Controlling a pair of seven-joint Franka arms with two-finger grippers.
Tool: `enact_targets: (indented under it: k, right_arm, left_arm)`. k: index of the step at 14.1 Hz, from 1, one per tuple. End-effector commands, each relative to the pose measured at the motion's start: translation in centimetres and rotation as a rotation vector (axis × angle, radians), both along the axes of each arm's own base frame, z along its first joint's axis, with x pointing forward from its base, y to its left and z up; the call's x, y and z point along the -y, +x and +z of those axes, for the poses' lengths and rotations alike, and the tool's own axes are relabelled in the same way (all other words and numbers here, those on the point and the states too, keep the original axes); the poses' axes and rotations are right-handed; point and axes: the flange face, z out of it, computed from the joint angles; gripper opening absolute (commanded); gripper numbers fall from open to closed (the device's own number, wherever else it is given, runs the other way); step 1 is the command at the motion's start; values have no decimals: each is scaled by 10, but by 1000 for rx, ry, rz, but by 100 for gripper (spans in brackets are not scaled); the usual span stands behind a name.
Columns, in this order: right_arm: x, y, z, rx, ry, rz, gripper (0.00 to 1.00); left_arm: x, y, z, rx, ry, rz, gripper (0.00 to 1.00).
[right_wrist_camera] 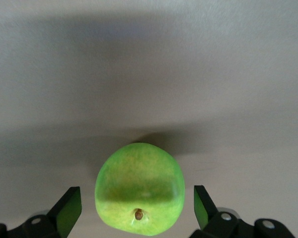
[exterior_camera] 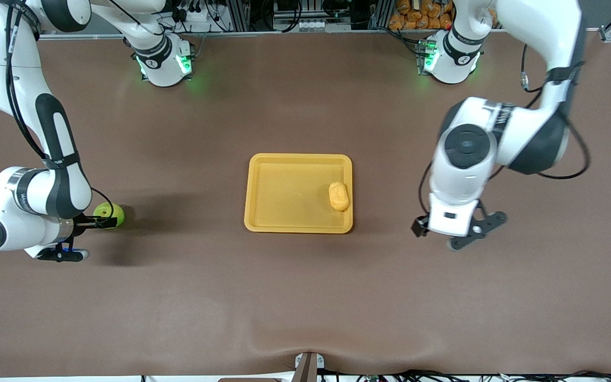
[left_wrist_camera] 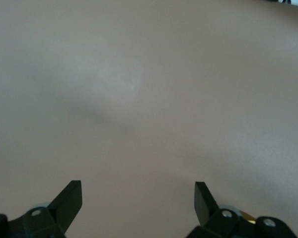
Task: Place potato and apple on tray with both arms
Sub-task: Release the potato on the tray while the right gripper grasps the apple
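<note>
A: Right tool [right_wrist_camera: 137,208] status?
B: Low at the right arm's end of the counter [exterior_camera: 305,297], fingers spread around the apple [exterior_camera: 110,214], not pinching it.
A: Tray [exterior_camera: 284,191]?
B: Mid-counter, potato [exterior_camera: 339,196] lying in it.
A: Left tool [left_wrist_camera: 138,203]?
B: Spread, nothing in it, over bare counter near the tray.

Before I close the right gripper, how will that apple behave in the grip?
The apple looks round and smooth, so it may roll or slip if pinched off-centre. It sits between the open right gripper fingers with gaps both sides. It seems firm, likely tolerating a moderate squeeze.
</note>
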Motion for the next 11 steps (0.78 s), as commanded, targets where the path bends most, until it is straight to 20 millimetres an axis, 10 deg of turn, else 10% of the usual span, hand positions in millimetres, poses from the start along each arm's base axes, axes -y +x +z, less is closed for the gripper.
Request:
enact_targets:
  k: [1,3,7,11]
  right_arm:
    - [3,-9,-6,9,34,-20,100]
    - [5,-16,-19,31,33,-10,97]
    - [12,-20,-21,36,57,53,6]
    - [0,-8,7,12,64,62,0]
  left_arm:
    - [-48,-2,46,6,-37,-40,100]
    - [-81,-5,75,-1,-104,-60,100]
    - [-99,-21,105,-25,-92,-114,100]
    - [-109,-51,129,-105,-83,-300,100]
